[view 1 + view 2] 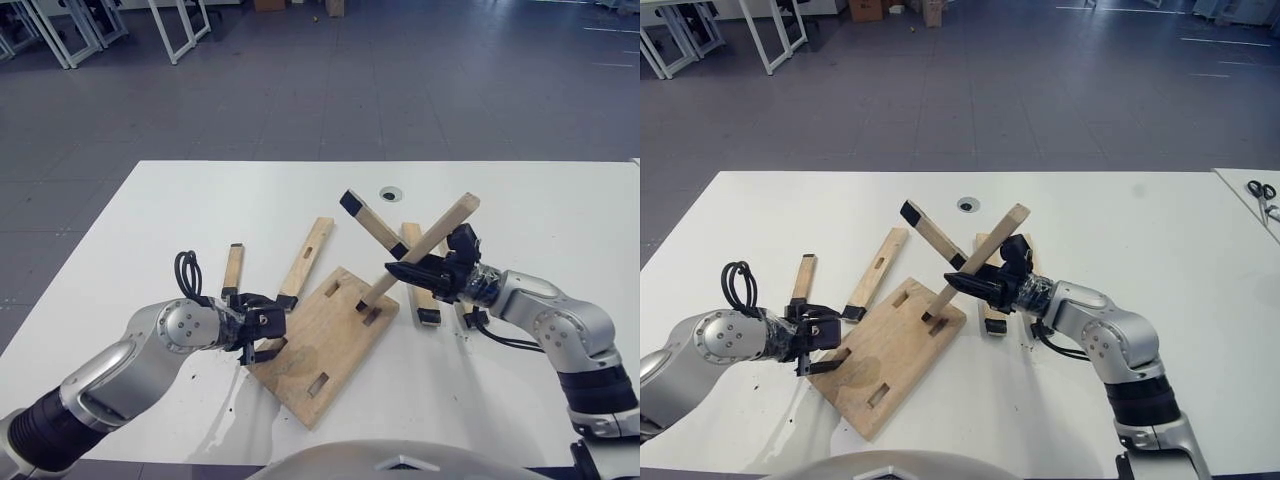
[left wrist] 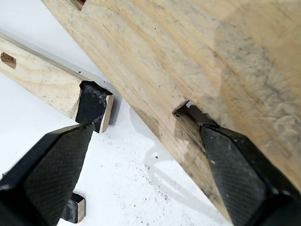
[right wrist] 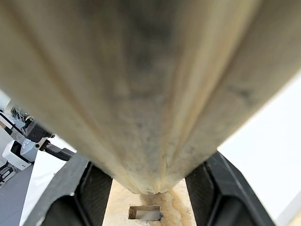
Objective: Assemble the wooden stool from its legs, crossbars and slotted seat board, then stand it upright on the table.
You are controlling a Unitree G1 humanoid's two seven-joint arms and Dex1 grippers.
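The slotted seat board [image 1: 335, 345] lies flat near the table's front edge. My right gripper [image 1: 415, 270] is shut on a wooden leg [image 1: 440, 230] that slants down to a slot [image 3: 143, 213] at the board's far side. In the right wrist view this leg [image 3: 150, 94] runs between the two fingers [image 3: 207, 188]. A crossbar with black ends sticks out from its side. My left gripper [image 1: 258, 325] is open at the board's left edge. Its fingers [image 2: 51, 174] stand wide apart, with the board's edge [image 2: 188, 56] between them.
A long leg [image 1: 307, 258] and a short crossbar [image 1: 232, 268] lie on the table beyond the left gripper. Another piece [image 1: 422, 295] lies under the right gripper. A round grommet hole [image 1: 390, 193] sits farther back. Scissors [image 1: 1260, 190] lie at the far right.
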